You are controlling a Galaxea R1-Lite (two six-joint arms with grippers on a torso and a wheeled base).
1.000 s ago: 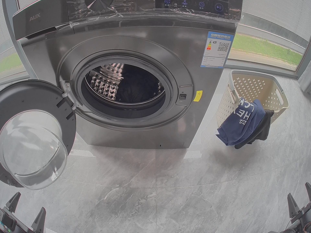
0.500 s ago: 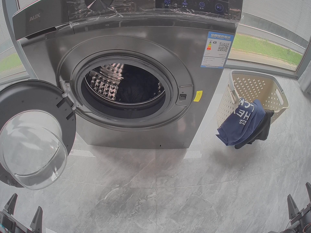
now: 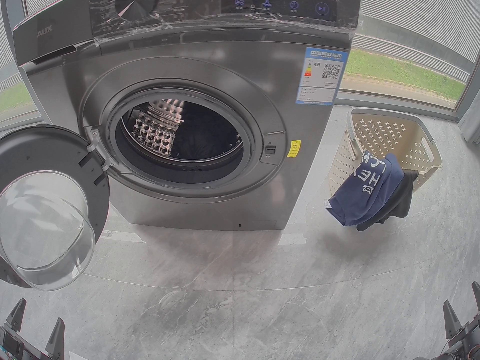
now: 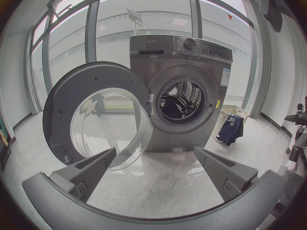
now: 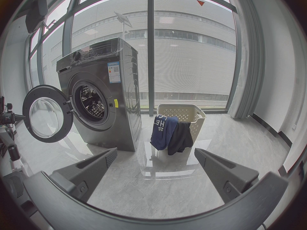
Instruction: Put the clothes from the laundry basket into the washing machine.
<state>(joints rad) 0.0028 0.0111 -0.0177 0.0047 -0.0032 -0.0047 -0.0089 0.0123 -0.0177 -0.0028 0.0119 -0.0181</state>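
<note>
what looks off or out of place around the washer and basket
Two things. The blue shirt and a black garment hang over the near rim of the laundry basket, down its outside, rather than lying inside. Clear plastic film covers the control panel of the washing machine. Nothing looks spilled or damaged.

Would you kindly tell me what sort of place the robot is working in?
Probably a bare test room arranged as a laundry corner: a washing machine with plastic film over its top panel, a laundry basket with clothes draped over its rim, and floor-to-ceiling windows.
</note>
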